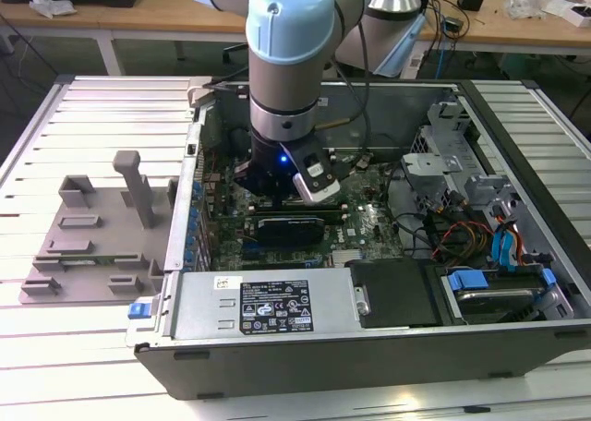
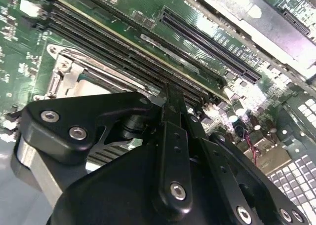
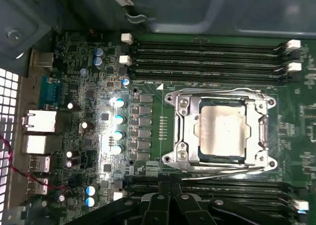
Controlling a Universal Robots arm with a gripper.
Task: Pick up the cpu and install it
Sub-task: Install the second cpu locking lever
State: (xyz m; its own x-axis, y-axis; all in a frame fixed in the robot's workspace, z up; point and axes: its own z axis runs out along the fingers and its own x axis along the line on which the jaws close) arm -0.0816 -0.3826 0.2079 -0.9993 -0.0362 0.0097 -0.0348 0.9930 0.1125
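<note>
1. The arm [image 1: 286,61] reaches down into the open computer case [image 1: 369,338], which lies on the slatted desk [image 1: 102,107]
2. The hand [image 1: 277,195] hangs just above the green motherboard [image 3: 89,87]; its black linkages show in both wrist views
3. Its fingers are closed, and nothing can be seen in its hold
4. The cpu [image 3: 222,130] lies flat inside the metal socket frame [image 3: 180,131] on the motherboard, its silver top plate facing up
5. In the first wrist view the socket sits between two banks of black memory slots [image 3: 207,62], with a column of capacitors [image 3: 118,126] beside it
6. The grey plastic fixture [image 1: 92,241] with upright posts stands on the desk outside the case, at the exterior view's left, well apart from the hand
</note>
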